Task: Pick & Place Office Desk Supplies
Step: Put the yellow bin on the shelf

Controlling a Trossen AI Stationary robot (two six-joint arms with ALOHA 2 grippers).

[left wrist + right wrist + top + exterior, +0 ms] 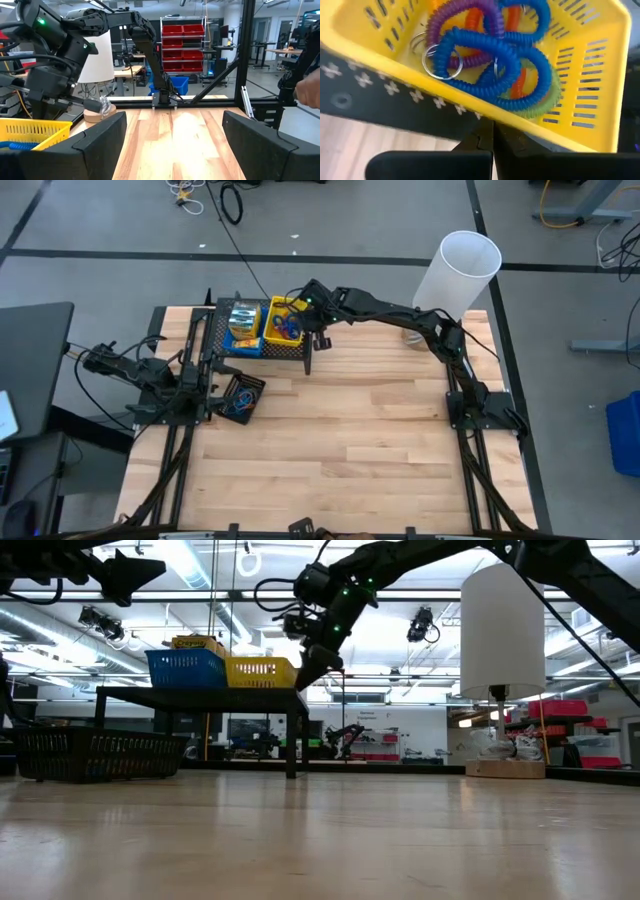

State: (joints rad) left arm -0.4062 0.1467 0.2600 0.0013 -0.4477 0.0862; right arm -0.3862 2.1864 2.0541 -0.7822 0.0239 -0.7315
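Right gripper (492, 142) pressed together, empty, beside yellow bin (580, 65) rim, left gripper (170, 145) spread.

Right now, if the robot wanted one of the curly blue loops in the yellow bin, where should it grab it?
Probably from above, on the upper arc of the top blue loop. It lies uppermost in the tangle, so one jaw could slip inside the ring and one outside. The yellow bin has walls all round, so the sides are blocked. The right gripper, jaws shut, is at the bin's edge and must open first.
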